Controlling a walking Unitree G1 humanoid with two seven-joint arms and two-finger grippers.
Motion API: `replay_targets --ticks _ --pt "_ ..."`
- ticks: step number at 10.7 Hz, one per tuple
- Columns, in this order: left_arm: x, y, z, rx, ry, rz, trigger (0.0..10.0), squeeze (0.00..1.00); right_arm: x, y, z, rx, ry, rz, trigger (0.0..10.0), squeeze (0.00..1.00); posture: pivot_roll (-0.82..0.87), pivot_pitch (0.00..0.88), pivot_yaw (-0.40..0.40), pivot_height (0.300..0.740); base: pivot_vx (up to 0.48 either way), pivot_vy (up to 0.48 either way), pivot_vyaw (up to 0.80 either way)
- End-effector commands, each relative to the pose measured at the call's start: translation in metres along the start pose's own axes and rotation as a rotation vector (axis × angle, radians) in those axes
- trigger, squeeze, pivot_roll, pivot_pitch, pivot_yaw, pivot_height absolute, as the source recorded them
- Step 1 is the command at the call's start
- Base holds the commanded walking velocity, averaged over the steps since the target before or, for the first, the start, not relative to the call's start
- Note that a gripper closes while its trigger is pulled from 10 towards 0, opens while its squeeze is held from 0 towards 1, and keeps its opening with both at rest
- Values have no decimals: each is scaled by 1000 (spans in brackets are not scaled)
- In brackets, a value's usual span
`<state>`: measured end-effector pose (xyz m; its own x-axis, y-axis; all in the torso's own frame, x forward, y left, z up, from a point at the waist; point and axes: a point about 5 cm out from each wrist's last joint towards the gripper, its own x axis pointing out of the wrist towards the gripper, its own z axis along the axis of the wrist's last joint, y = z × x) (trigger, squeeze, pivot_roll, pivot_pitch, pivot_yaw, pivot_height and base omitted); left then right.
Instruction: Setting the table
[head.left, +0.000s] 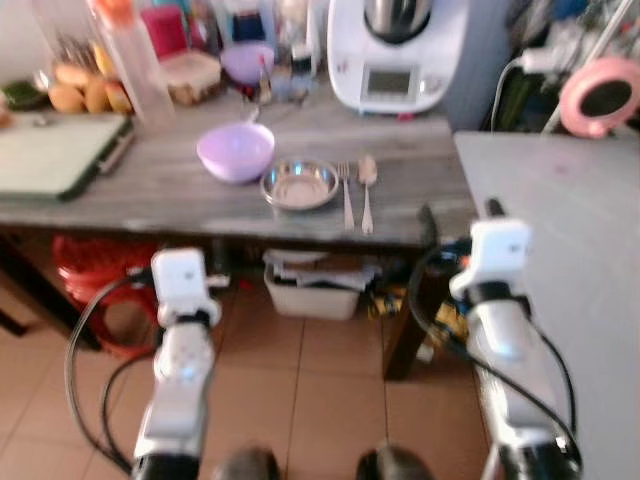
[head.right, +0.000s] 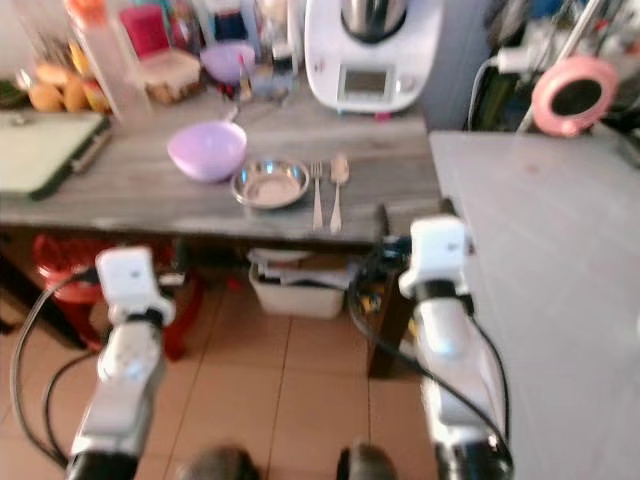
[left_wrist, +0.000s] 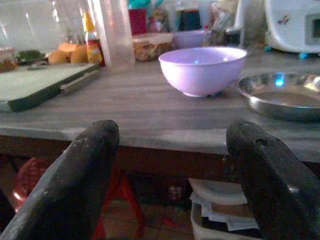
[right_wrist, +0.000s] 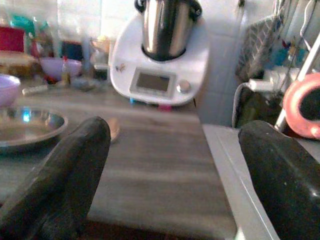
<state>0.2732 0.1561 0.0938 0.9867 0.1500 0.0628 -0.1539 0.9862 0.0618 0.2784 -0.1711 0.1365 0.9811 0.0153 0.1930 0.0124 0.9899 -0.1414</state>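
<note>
A purple bowl (head.left: 235, 152) stands on the grey wooden table (head.left: 160, 195). Beside it to the right lie a steel dish (head.left: 300, 184), a fork (head.left: 346, 195) and a spoon (head.left: 367, 190), side by side. My left gripper (left_wrist: 172, 135) is open and level with the table's front edge, facing the bowl (left_wrist: 202, 69) and the dish (left_wrist: 282, 95). My right gripper (right_wrist: 175, 135) is also open, held at the table's right front corner (head.left: 460, 218). The dish (right_wrist: 27, 127) and the spoon's tip (right_wrist: 114, 129) lie off to its left. Neither gripper holds anything.
A white kitchen machine (head.left: 397, 50), a clear bottle with an orange cap (head.left: 135, 60), food tubs and bread rolls (head.left: 85, 90) crowd the table's back. A cutting board (head.left: 55, 150) lies at its left. Under it are a red stool (head.left: 100, 270) and a white bin (head.left: 315, 285). A grey counter (head.left: 570, 250) runs along the right.
</note>
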Motion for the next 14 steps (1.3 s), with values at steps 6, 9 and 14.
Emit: replay_targets --ticks 6,9,14 --pt "6 3 1 22 -17 8 10000 0 11 1 5 10 -43 -2 10000 1000 -63 0 40 740 -207 0 0" --pt "6 2 3 11 -31 -1 10000 0 16 2 8 9 -56 3 10000 1000 -59 0 38 740 -80 0 0" --pt "1 0 9 4 -52 -76 10000 0 7 4 -6 45 14 -25 10000 0 -52 41 43 740 0 -254 0"
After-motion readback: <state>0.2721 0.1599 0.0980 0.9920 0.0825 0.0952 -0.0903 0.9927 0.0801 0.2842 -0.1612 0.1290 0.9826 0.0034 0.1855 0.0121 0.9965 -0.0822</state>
